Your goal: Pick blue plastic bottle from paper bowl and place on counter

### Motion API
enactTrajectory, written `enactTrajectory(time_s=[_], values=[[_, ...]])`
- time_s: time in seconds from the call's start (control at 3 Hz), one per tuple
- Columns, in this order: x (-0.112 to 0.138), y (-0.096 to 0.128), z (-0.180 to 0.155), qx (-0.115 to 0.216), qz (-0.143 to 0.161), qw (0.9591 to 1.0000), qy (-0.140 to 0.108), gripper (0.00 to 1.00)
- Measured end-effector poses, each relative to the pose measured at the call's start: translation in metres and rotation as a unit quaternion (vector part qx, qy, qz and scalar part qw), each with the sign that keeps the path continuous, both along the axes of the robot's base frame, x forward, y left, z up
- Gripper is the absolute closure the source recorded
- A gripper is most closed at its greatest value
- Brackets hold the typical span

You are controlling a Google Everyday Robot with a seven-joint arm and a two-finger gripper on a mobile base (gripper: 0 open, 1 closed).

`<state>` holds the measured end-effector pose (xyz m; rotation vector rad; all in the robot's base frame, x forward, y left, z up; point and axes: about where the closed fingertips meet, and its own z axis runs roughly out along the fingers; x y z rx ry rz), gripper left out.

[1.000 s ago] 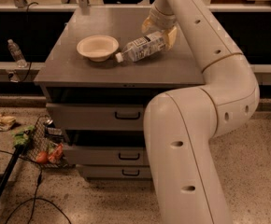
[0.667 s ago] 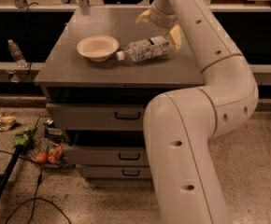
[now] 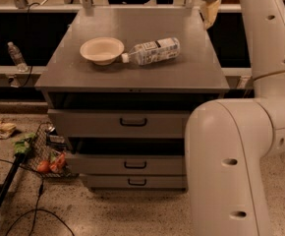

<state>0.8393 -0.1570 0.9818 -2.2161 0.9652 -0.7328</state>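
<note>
The blue plastic bottle (image 3: 155, 51) lies on its side on the grey counter (image 3: 132, 75), with its white cap against the right rim of the paper bowl (image 3: 102, 49). The bowl stands empty at the counter's left middle. My gripper (image 3: 210, 8) is up at the top edge of the view, above the counter's far right corner and well clear of the bottle. It is partly cut off by the frame and holds nothing that I can see. My white arm fills the right side of the view.
A small thin clear bottle (image 3: 15, 56) stands on a ledge left of the counter. Black-handled drawers (image 3: 132, 122) are below the counter top, one pulled out a little. Bagged produce (image 3: 46, 162), litter and cables lie on the floor at the left.
My gripper has risen up and back from the bottle toward the top of the view. The bottle stays lying on the counter beside the bowl.
</note>
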Motion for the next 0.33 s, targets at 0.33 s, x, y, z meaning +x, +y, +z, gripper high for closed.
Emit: enactTrajectory(time_s=[0.33], values=[[0.0233, -0.0195, 0.0576, 0.049, -0.065, 0.9927, -0.089, 0.00]])
